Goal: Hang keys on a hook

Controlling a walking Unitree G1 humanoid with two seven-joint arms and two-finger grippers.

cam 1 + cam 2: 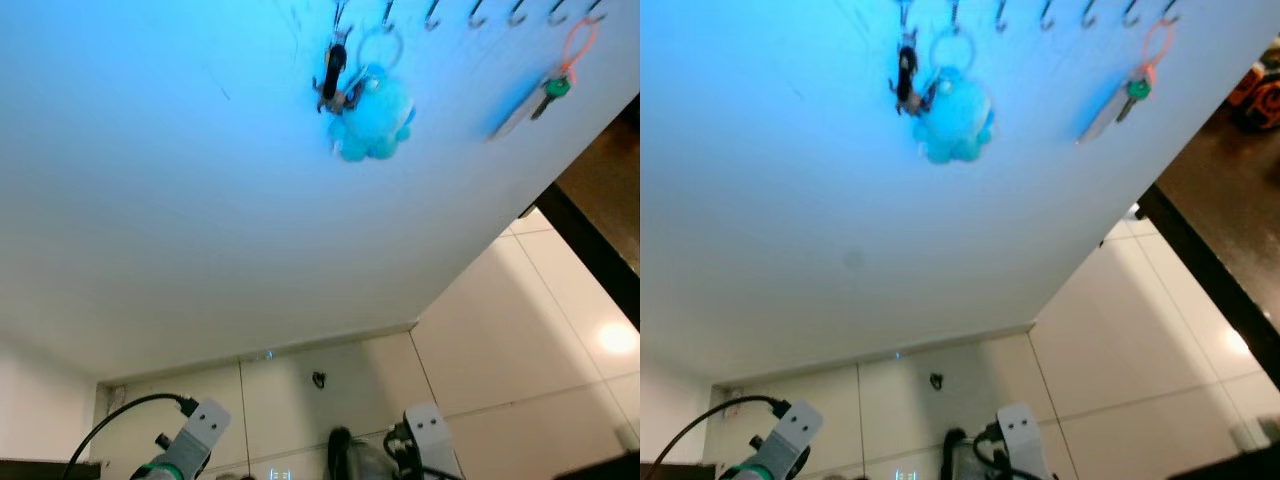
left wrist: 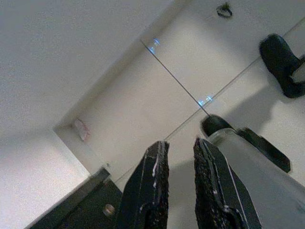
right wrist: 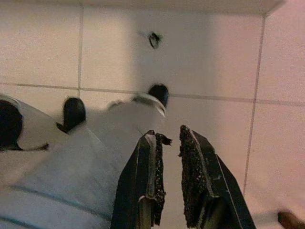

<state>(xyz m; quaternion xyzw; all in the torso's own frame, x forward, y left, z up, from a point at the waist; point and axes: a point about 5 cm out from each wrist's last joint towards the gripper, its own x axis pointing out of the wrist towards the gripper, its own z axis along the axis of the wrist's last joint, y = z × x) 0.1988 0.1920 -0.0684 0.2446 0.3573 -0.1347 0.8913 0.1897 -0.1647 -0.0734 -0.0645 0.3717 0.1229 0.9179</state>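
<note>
A white wall [image 1: 200, 200] is washed in blue light, and a pale tiled floor [image 1: 500, 330] with thin grout lines is met below it. A dark table edge [image 1: 590, 245] is seen at the right.

Keys [image 1: 338, 82] with blue pompom [image 1: 372, 122], hanging from wall hook [image 1: 341, 14]

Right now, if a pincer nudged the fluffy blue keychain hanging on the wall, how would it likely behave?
The fluffy blue keychain hangs free from a hook by its ring, so it would probably swing. Its plush body looks soft and light, likely squashing rather than resisting. The black key fob beside it might get knocked.
</note>
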